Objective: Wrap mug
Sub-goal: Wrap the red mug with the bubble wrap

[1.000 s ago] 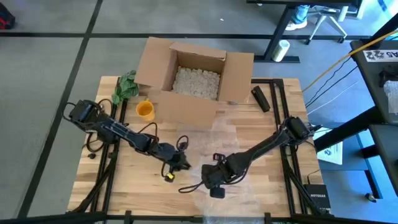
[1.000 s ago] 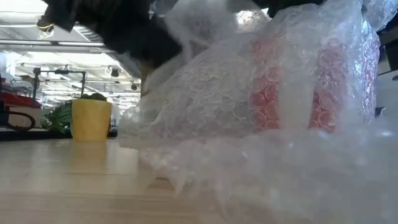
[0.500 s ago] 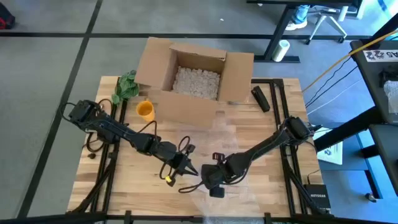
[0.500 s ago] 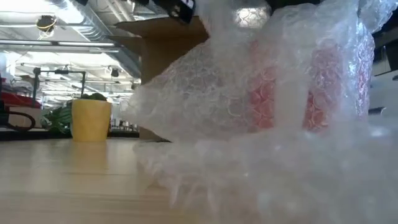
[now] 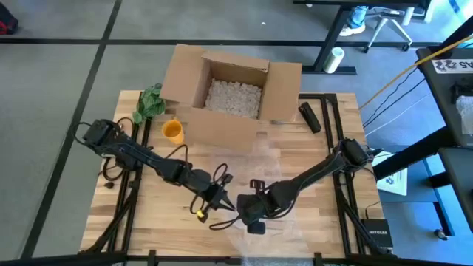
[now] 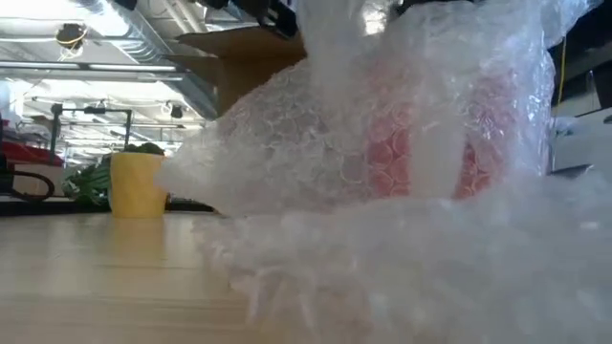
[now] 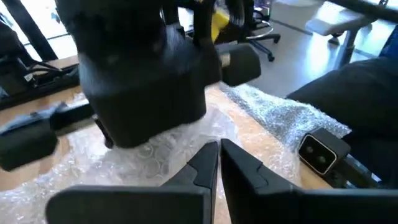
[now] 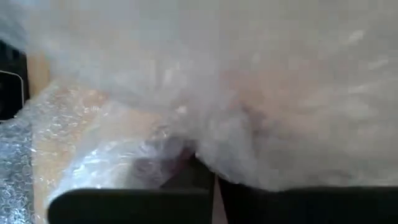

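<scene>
Now I'm mid-wrap at the frame's lower centre, the red mug (image 6: pixel 430 143) swaddled in bubble wrap (image 6: pixel 316 143), left gripper (image 7: pixel 217 163) pinched closed, right gripper (image 5: pixel 251 214) unreadable; next, tuck the loose flap.

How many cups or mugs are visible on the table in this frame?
2. A yellow cup stands bare near the cardboard box, beside the green plant. A red mug sits inside bubble wrap at the table's front, between both arms. Others could be hidden under the wrap.

Bright, even light; the bubble wrap (image 8: pixel 249 93) blurs out of focus close up.
</scene>
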{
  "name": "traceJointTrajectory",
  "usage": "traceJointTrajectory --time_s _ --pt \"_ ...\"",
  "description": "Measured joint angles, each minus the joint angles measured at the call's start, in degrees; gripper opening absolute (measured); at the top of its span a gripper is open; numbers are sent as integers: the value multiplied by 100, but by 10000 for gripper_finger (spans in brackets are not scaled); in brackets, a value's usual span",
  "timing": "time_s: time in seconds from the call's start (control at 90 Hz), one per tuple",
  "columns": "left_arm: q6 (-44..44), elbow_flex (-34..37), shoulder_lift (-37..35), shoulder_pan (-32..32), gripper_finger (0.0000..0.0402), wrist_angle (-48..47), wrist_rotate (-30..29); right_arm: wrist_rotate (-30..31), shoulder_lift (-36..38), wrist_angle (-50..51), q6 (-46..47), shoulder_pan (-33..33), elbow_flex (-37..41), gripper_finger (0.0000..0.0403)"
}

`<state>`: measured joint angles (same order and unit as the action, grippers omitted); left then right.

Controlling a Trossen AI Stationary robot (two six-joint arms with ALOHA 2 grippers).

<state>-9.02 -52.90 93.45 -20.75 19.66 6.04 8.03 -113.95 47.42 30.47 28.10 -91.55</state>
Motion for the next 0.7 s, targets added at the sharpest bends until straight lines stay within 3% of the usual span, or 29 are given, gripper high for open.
traceJointTrajectory --time_s 0.7 --pt "7 2 66 2 0 91 109 484 0 1434 -80 7 -971 44"
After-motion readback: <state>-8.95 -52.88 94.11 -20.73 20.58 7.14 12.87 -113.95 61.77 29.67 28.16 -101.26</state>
